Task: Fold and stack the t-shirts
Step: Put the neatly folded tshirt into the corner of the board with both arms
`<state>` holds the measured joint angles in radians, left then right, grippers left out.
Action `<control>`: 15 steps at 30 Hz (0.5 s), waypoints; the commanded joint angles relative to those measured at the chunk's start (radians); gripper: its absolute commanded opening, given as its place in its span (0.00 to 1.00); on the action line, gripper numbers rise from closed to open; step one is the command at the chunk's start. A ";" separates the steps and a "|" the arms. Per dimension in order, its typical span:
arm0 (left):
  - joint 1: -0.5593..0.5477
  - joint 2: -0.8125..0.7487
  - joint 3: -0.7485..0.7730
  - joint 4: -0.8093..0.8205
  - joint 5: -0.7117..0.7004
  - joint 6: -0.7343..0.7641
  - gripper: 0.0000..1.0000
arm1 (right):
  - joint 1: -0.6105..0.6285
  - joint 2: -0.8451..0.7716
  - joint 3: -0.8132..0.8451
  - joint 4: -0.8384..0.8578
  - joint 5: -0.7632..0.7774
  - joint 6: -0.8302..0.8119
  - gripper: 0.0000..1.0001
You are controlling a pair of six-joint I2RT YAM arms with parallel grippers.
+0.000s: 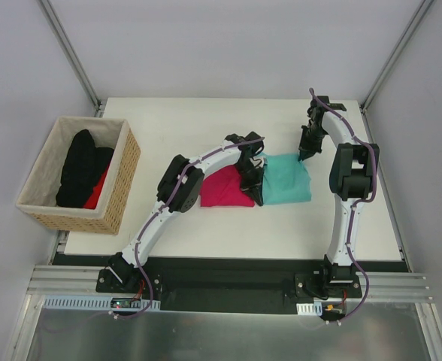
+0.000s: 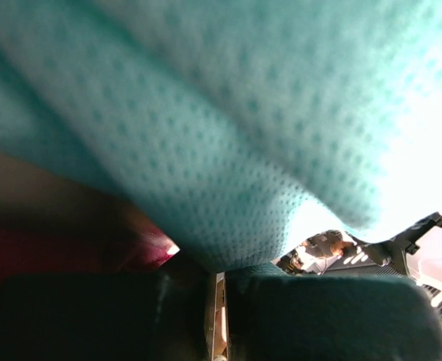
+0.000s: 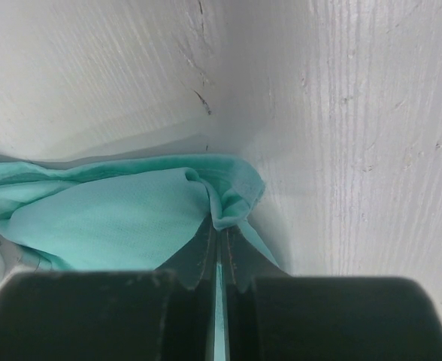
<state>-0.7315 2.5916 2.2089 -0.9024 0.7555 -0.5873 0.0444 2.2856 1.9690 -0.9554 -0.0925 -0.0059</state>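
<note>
Teal t-shirt pinched by left claw and right claw.

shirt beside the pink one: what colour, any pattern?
It's a teal shirt with a fine dimpled mesh weave; this shows best in the left wrist view.

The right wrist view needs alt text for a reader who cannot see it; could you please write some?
The right gripper is shut on a bunched corner of the teal t-shirt, which lies spread to the left on the white table.
</note>
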 commanded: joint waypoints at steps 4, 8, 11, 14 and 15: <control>0.001 -0.017 -0.015 -0.004 -0.028 0.018 0.00 | 0.008 -0.008 0.044 -0.037 -0.003 -0.008 0.01; 0.007 -0.060 -0.032 -0.003 -0.062 0.020 0.00 | 0.009 -0.014 0.051 -0.040 -0.007 -0.006 0.01; 0.018 -0.111 -0.035 -0.004 -0.085 0.021 0.00 | 0.012 -0.023 0.065 -0.052 -0.007 -0.006 0.01; 0.027 -0.151 -0.040 -0.004 -0.105 0.020 0.00 | 0.017 -0.032 0.076 -0.059 -0.006 -0.006 0.01; 0.029 -0.160 -0.044 -0.004 -0.114 0.021 0.00 | 0.015 -0.035 0.076 -0.057 -0.006 -0.006 0.01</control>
<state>-0.7238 2.5496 2.1757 -0.8951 0.7006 -0.5850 0.0494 2.2856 1.9942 -0.9783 -0.0925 -0.0055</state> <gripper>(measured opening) 0.009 0.021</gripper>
